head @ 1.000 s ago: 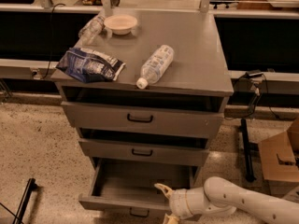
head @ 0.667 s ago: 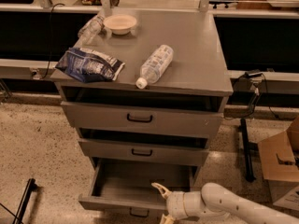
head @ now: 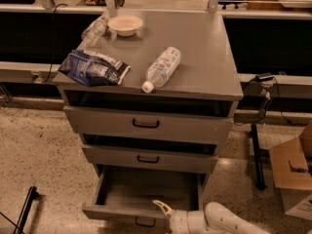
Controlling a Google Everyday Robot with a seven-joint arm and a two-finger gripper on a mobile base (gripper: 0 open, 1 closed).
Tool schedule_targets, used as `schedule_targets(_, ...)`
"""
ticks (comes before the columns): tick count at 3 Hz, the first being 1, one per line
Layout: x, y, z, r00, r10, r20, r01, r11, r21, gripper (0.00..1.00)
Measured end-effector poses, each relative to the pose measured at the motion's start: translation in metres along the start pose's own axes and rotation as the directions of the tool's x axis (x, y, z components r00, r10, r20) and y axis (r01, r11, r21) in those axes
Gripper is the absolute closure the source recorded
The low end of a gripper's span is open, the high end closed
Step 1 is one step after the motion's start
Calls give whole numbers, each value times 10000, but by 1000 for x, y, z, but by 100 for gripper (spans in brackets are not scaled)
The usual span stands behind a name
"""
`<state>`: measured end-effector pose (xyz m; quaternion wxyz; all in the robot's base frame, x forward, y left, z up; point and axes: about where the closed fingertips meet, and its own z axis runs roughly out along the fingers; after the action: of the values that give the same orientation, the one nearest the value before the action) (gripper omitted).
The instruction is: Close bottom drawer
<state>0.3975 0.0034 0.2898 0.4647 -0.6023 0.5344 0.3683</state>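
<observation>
The bottom drawer (head: 146,191) of the grey cabinet is pulled open and its inside is empty. Its low front panel (head: 124,215) with a small black handle (head: 145,223) sits at the bottom edge of the view. My gripper (head: 163,211) comes in from the lower right on a white arm (head: 222,221). One pale fingertip (head: 161,207) pokes up over the drawer's front panel, right of the handle. The other finger is hidden.
The middle drawer (head: 148,158) and the tall top drawer (head: 146,124) stand slightly out. On the cabinet top lie a blue bag (head: 95,68), a plastic bottle (head: 162,68) and a bowl (head: 125,25). A cardboard box (head: 292,172) stands at the right; a black stand (head: 257,152) is beside the cabinet.
The arm has moved a little to the left and dropped lower in the view. The gripper stays at the bottom drawer's front panel. The drawer is as far open as before.
</observation>
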Motion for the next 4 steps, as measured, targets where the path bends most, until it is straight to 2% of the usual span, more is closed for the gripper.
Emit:
schedule_targets(1,-2,0,0,9999,1,118,0,9999,-117,0)
schedule_targets(2,30,9,-4,9979,464,-450,-430,9964,736,18)
schedule_targets(3,61,17,-9,9903,907,-1049,-752,9869,1428,42)
schedule_targets(4,86,23,-17,9831,1080,-1475,-850,9843,1545,64)
